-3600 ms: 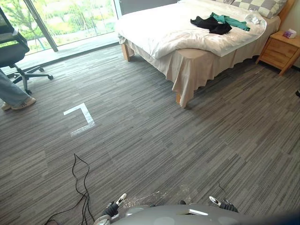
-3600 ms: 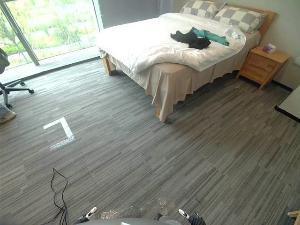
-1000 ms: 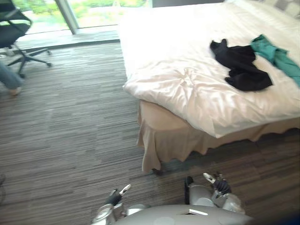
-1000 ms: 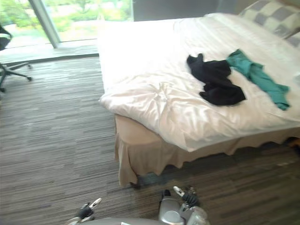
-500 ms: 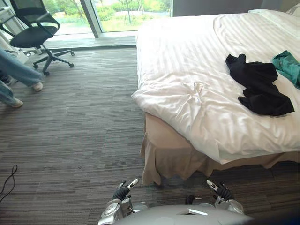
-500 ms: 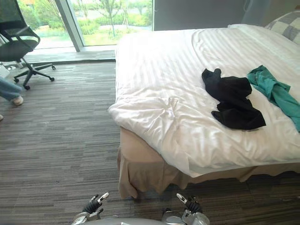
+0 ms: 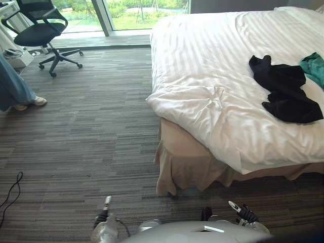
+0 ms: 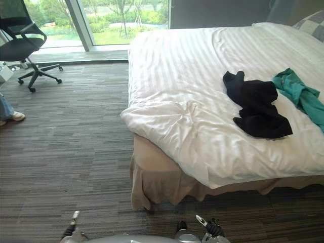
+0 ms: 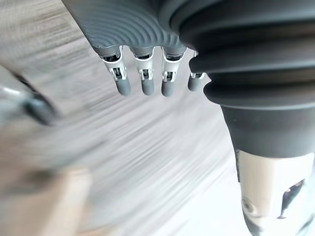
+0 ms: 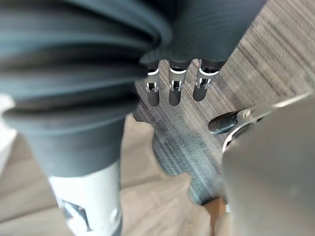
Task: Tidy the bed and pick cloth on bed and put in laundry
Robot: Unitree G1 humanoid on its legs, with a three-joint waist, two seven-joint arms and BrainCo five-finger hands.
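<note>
On white bed [image 8: 172,61], black cloth [image 8: 258,109] beside teal cloth [image 8: 301,96], left robot hand [image 9: 144,83], right robot hand [image 10: 175,91], both fingers straight, empty

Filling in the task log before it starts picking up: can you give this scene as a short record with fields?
bed: white duvet, rumpled at the near corner
clothes: black garment beside teal garment, both on the duvet
left hand: open, holding nothing
right hand: open, holding nothing
elsewhere: office chair and a person's leg by the window
</note>
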